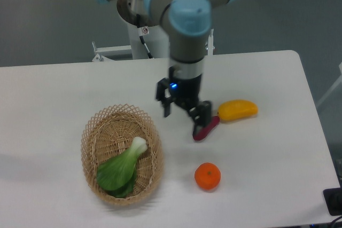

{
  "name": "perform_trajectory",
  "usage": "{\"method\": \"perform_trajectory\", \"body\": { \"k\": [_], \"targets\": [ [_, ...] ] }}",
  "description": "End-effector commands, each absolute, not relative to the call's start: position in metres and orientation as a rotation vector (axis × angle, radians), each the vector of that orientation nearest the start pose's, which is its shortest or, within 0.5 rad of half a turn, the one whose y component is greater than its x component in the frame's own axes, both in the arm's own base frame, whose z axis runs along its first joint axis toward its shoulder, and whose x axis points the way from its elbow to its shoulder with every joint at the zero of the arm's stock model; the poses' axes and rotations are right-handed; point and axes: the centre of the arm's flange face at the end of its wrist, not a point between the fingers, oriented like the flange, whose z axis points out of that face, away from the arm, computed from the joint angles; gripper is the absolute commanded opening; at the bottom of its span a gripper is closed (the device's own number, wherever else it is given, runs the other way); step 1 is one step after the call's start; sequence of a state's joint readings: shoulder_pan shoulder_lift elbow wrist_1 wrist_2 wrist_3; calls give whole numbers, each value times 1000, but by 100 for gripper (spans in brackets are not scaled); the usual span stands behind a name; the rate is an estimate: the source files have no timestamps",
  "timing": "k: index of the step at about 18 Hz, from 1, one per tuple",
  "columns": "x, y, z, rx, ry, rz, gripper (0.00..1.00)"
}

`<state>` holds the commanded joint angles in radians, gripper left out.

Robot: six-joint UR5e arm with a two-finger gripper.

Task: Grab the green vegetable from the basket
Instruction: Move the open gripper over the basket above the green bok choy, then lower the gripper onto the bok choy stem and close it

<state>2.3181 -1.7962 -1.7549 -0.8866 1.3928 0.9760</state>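
My end effector [183, 116] hangs above the table [53, 100], just right of the basket [122, 155] and apart from it. Its two fingers [165, 106] point downward and stand spread, with nothing between them. One finger overlaps the upper end of the purple eggplant-shaped piece [208, 129] in the view; whether it touches that piece cannot be determined.

The green vegetable [121, 168] lies inside the basket, toward its lower half. Its white stalk points up and to the right, and its broad leaves spread down and to the left, resting against the basket floor.

The basket sits on the left-centre part of the table. A yellow piece [237, 110] lies just right of the purple piece, nearly touching its upper end. An orange fruit [207, 176] sits below both, nearer the front edge, well apart from the basket.
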Motion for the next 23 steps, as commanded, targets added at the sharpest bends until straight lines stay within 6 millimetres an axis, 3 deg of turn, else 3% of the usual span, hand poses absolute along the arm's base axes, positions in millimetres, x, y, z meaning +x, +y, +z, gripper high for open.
{"method": "perform_trajectory", "body": {
  "k": [4,10,15,23],
  "targets": [
    [-244,550,297,-2900,275,37,100],
    [-218,557,253,-2969,320,-25,100],
    [-218,556,234,-3020,441,19,100],
    [-224,563,220,-3012,447,73,100]
  ]
}}
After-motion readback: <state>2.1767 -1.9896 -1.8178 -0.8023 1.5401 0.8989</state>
